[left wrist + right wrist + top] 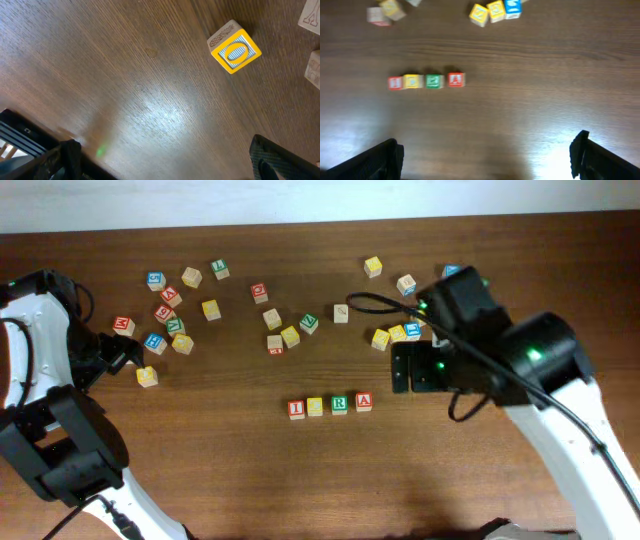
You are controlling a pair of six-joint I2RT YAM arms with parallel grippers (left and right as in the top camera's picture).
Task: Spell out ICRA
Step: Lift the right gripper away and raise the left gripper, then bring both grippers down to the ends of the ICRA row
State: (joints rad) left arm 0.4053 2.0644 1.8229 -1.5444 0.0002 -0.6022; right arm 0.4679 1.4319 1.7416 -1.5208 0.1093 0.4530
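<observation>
Four letter cubes stand in a row on the table: red I point(296, 408), yellow C point(315, 407), green R point(340, 405) and red A point(364, 402). The A sits slightly apart from the R and a touch higher. The right wrist view shows the same row: I point(395, 83), C point(411, 81), R point(434, 81), A point(456, 79). My right gripper point(400, 368) point(487, 160) hangs open to the right of the row, holding nothing. My left gripper point(125, 358) point(165, 165) is open and empty at the far left.
Many other letter cubes lie scattered across the back of the table. A yellow cube point(147, 376) point(234, 47) sits just beside the left gripper. A cluster of yellow and blue cubes point(397, 334) point(495, 10) lies close behind the right gripper.
</observation>
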